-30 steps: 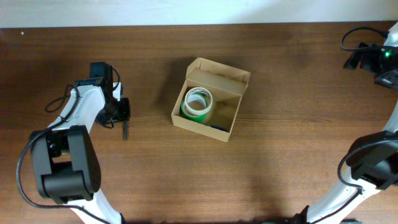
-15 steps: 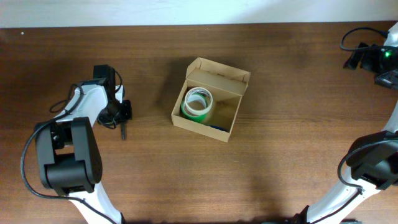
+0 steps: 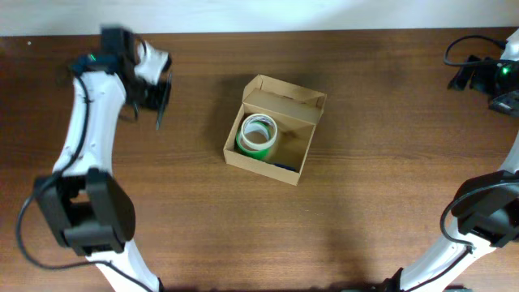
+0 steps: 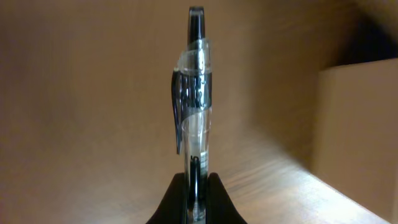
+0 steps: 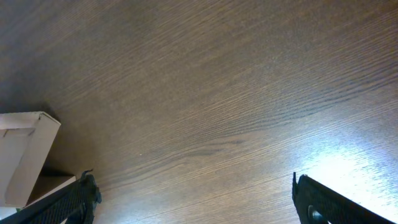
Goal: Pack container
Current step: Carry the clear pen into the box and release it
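The container is a tan cardboard box, open, at the table's middle, with its flap up at the far side. A green and white tape roll lies inside it. My left gripper is raised left of the box, near the far edge, shut on a clear pen. In the left wrist view the pen stands straight out of the shut jaws, with the box wall at right. My right gripper is open and empty at the far right corner.
A dark blue item shows at the box's near inner edge. The right wrist view shows bare wooden table and a corner of the box at left. Cables lie by the right gripper.
My left gripper has lifted the pen off the table and swung toward the far edge, higher above the table. The box and right arm have not moved.
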{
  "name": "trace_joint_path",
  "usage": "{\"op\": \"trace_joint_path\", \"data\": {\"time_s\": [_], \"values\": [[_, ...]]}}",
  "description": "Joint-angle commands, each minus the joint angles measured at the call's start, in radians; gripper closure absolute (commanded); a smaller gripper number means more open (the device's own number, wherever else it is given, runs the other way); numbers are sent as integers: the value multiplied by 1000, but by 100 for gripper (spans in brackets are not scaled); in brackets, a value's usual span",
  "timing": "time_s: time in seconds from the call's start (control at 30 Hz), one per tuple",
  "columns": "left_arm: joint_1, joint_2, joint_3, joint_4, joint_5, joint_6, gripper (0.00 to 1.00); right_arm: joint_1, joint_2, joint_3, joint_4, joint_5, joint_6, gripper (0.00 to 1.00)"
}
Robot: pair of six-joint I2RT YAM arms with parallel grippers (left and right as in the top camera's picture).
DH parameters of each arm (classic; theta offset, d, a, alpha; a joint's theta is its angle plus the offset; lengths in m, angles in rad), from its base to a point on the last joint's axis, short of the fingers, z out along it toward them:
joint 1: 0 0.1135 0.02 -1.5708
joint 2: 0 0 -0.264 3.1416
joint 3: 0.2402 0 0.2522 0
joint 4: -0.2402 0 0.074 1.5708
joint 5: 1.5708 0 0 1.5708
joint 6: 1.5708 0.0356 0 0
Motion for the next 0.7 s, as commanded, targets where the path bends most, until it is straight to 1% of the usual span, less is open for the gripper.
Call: {"op": "trace_joint_path", "data": {"time_s": [0.0, 0.07, 0.13, 0.2, 0.23, 0.27, 0.3, 0.33, 0.43, 0.47, 0.5, 0.67], "values": [[-82, -122, 208, -71, 126, 316, 99, 3, -2, -5, 0, -6, -2, 1], [-151, -138, 264, -104, 122, 412, 98, 3, -2, -5, 0, -6, -2, 1], [-282, -143, 277, -143, 56, 500, 99, 3, -2, -5, 0, -6, -2, 1], [-377, -126, 270, -200, 12, 585, 99, 3, -2, -5, 0, -6, -2, 1], [-418, -114, 264, -228, -3, 634, 99, 3, -2, -5, 0, -6, -2, 1], [-481, -87, 260, -279, -28, 716, 99, 3, -2, -5, 0, -6, -2, 1], [-513, -66, 259, -307, -45, 758, 98, 3, -2, -5, 0, -6, -2, 1], [-576, -11, 259, -359, -100, 819, 99, 3, -2, -5, 0, -6, -2, 1], [-637, 75, 257, -393, -172, 828, 98, 3, -2, -5, 0, -6, -2, 1], [-649, 106, 257, -396, -179, 828, 98, 3, -2, -5, 0, -6, -2, 1], [-664, 173, 257, -396, -173, 828, 98, 3, -2, -5, 0, -6, -2, 1], [-665, 282, 251, -402, -163, 829, 99, 3, -2, -5, 0, -6, -2, 1]]}}
